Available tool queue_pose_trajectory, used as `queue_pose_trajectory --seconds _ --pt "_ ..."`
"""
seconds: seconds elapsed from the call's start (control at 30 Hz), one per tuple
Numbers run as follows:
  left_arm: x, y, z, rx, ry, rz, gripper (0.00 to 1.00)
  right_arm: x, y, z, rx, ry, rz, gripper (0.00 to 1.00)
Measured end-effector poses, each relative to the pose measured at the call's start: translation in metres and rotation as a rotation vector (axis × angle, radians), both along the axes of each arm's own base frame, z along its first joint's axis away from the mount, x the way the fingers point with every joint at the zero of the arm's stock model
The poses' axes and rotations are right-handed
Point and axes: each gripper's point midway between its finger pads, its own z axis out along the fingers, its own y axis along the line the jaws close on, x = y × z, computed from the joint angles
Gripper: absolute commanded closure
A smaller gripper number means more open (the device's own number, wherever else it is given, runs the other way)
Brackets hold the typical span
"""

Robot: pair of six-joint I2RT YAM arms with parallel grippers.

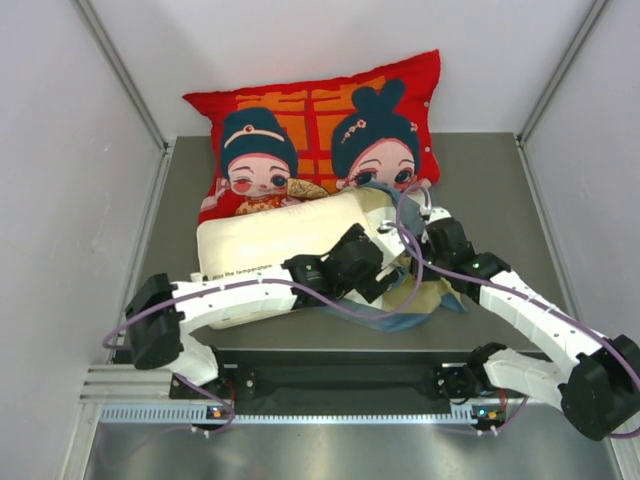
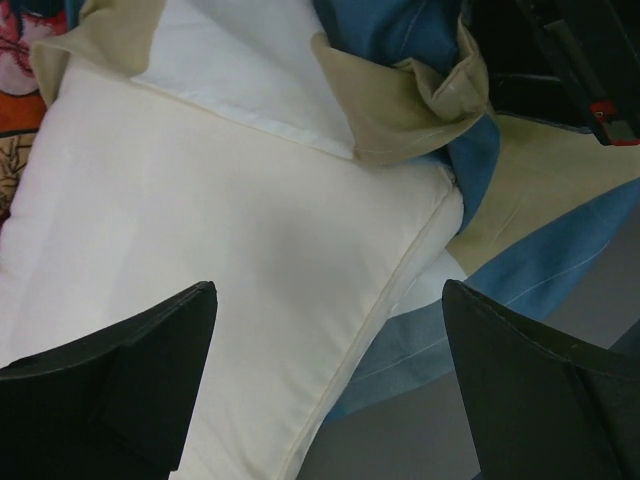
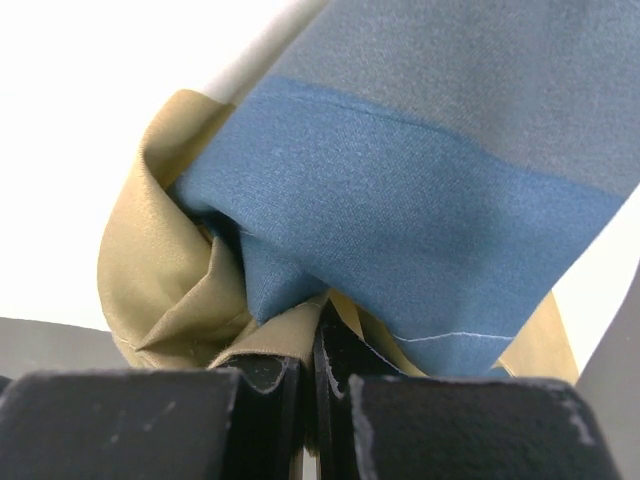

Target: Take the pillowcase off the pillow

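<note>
Midway, your right gripper (image 3: 315, 362) clamped the pillowcase (image 3: 400, 200); your left gripper (image 2: 330, 300) gaped empty over the pillow (image 2: 200, 220), which probably needed pinning before pulling.

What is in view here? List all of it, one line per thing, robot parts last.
pillow: one, cream-white, mid-table, lying in front of the red cushion, its right end still in the pillowcase.
pillowcase: one, blue, tan and cream blocks, bunched around the pillow's right end.
red cushion: one, red with two cartoon figures, propped at the back of the table.
table: one, grey, under everything.
cables: purple, looping along the arms.
arms: two, white and black, left arm reaching over the pillow, right arm reaching to the pillowcase.
left gripper: one, black, open above the pillow.
right gripper: one, black, shut on a fold of the pillowcase.
</note>
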Motion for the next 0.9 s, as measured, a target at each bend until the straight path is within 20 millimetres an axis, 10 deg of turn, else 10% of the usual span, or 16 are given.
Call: queue_pose_trajectory --seconds 0.47,0.9 --pt "0.020 -0.034 -0.054 -0.011 0.011 -0.023 0.03 0.000 0.004 0.001 0.044 0.013 -0.025 1.00" --pt "0.021 -0.030 -0.090 -0.020 0.043 -0.001 0.87 -0.003 0.003 -0.004 0.044 0.029 -0.025 1.00"
